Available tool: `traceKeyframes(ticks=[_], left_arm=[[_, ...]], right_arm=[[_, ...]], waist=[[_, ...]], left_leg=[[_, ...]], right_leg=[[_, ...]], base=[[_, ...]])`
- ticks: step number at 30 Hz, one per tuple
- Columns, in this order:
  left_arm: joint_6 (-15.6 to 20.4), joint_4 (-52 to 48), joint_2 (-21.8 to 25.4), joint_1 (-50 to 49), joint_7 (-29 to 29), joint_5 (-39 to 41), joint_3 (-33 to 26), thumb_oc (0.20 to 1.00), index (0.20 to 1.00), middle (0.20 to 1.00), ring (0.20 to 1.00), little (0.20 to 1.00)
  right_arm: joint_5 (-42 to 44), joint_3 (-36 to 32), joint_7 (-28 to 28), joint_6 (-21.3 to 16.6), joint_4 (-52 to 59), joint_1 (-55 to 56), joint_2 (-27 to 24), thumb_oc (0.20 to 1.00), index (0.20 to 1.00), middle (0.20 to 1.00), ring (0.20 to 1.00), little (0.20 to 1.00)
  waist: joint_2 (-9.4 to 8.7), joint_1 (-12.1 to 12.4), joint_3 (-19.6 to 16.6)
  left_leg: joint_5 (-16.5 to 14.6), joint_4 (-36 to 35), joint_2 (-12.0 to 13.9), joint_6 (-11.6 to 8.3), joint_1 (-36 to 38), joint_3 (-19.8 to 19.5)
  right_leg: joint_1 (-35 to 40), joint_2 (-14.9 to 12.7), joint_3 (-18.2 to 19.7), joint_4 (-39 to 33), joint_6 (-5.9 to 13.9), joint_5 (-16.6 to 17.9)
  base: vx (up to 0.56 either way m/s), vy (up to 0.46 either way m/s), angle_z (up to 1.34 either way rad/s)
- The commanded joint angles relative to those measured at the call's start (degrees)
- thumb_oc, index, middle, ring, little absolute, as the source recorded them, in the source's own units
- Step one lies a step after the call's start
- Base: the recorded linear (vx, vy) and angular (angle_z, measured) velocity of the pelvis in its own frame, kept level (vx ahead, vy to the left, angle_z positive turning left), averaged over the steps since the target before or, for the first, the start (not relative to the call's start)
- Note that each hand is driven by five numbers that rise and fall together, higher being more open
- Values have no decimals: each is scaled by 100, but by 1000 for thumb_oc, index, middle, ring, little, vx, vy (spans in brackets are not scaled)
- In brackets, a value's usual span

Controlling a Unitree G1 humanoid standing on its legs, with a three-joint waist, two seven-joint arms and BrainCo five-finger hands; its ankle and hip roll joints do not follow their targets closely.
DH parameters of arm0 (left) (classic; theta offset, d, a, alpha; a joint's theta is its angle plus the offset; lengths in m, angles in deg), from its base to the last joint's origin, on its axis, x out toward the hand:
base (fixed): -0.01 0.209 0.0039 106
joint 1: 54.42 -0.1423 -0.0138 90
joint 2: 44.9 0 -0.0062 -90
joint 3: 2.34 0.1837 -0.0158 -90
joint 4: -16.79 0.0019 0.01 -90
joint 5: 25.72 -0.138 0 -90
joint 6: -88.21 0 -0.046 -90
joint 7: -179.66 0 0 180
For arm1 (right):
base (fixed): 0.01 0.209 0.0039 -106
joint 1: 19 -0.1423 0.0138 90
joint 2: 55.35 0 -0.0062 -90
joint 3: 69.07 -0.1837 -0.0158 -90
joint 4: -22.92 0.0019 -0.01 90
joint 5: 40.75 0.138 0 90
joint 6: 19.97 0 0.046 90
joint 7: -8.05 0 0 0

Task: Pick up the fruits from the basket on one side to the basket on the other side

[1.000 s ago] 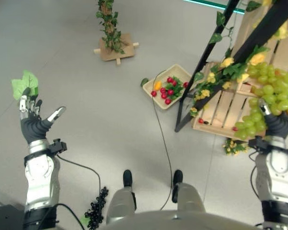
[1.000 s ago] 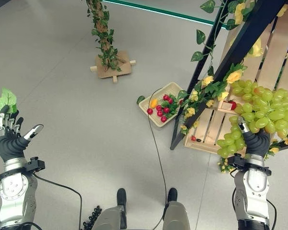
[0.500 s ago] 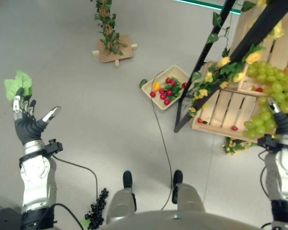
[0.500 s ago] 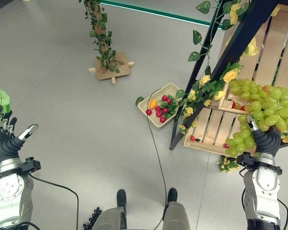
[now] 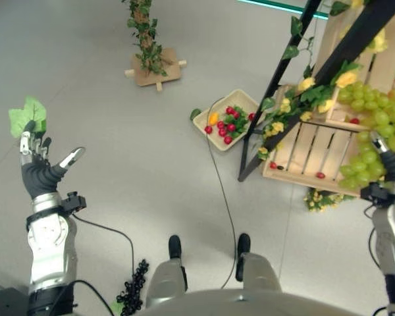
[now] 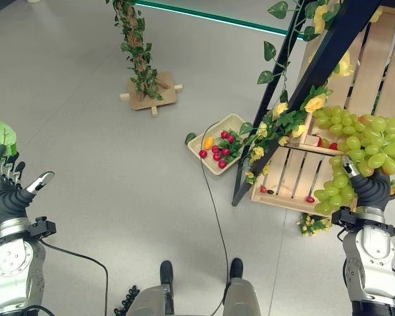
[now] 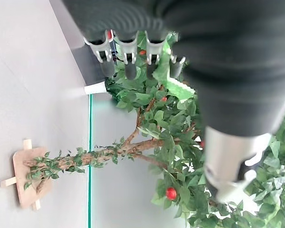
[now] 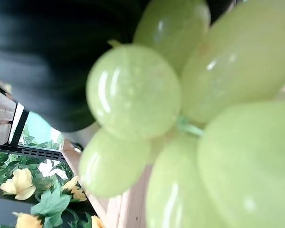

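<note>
**Green grapes held out to the right, over the crate**

Green and glossy, the big bunch of grapes (image 6: 359,155) sits in the right hand (image 6: 370,189), whose dark-covered palm is under the lower berries; the fingers are buried in the cluster, so I cannot tell whether they are curled round the stem or just cradling it. Over the last second this hand has drifted outward to the robot's right and a little up, but the bunch still hangs over the outer end of the slatted wooden crate (image 6: 296,178). The whole view has also slid slightly, so part of that shift is the head turning.

The left hand (image 5: 39,172) has barely moved: it is raised palm-inward out on the left, fingers spread and straight, thumb apart, a green leaf (image 5: 28,116) resting at its fingertips.

On the floor between them the shallow basket (image 5: 240,100) holds red fruits (image 5: 224,126) and an orange one, untouched. To my eye the grapes are mid-carry, with the receiving basket yet to be reached.
</note>
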Motion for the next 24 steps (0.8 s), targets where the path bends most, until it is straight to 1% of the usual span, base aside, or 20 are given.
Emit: traceKeyframes(ticks=[1,3,6,8,9,10,16,18,20,24], left_arm=[[176,-97,362,77,-18,-115,-291,1000,1000,1000,1000,1000],[174,-95,356,81,-12,-145,-315,1000,1000,1000,1000,1000],[202,-71,390,111,-36,-158,-326,1000,1000,1000,1000,1000],[203,-54,416,111,-31,-146,-327,1000,1000,1000,1000,1000],[194,-53,432,112,-24,-129,-306,1000,1000,1000,1000,1000],[194,-52,426,117,-23,-127,-306,1000,1000,1000,1000,1000],[160,-59,470,89,41,-90,-193,1000,1000,1000,1000,1000],[160,-66,469,74,53,-79,-187,1000,1000,1000,1000,1000],[148,-47,490,38,78,-39,-156,1000,1000,1000,1000,1000],[142,-55,487,14,104,-5,-140,1000,1000,1000,1000,1000]], right_arm=[[39,-750,-78,-761,495,-1249,-580,200,200,200,200,200],[-68,-765,-81,-721,533,-1197,-505,200,200,200,200,200],[-69,-841,-136,-748,491,-1253,-586,200,200,200,200,200],[-12,-888,-168,-785,446,-1332,-706,200,200,200,200,200],[54,-912,-183,-812,397,-1431,-875,200,200,200,200,200],[63,-908,-181,-816,379,-1444,-893,200,200,200,200,200],[346,-865,-194,-844,160,-1801,-1598,200,200,200,200,200],[382,-848,-182,-845,151,-1844,-1665,200,200,200,200,200],[455,-835,-178,-843,146,-1920,-1858,200,200,200,200,200],[534,-785,-120,-815,151,-1934,-1863,200,200,200,200,200]], waist=[[-146,-6,-372],[-148,-10,-389],[-162,-17,-416],[-177,-27,-448],[-195,-25,-469],[-187,-23,-465],[-248,-25,-520],[-255,-24,-521],[-276,-28,-535],[-289,-33,-545]], left_leg=[[-844,298,123,-50,531,-110],[-846,286,122,-48,542,-114],[-857,272,118,-48,576,-102],[-867,258,118,-51,605,-87],[-870,247,119,-56,624,-78],[-869,243,119,-56,627,-76],[-874,228,125,-69,689,-22],[-873,226,126,-70,695,-15],[-864,224,136,-71,706,-2],[-855,186,137,-69,724,17]], right_leg=[[119,21,-88,311,196,-216],[142,12,-97,289,199,-209],[178,16,-99,269,203,-202],[204,22,-86,238,207,-197],[224,32,-75,205,204,-195],[227,33,-73,200,204,-193],[281,65,-34,135,201,-166],[288,72,-30,123,200,-163],[310,82,-25,101,201,-154],[329,95,-1,64,200,-147]], base=[[0,0,0],[0,0,0],[10,1,0],[31,0,-1],[0,0,0],[0,0,0],[19,-3,-4],[16,-2,-4],[0,0,0],[7,3,-4]])
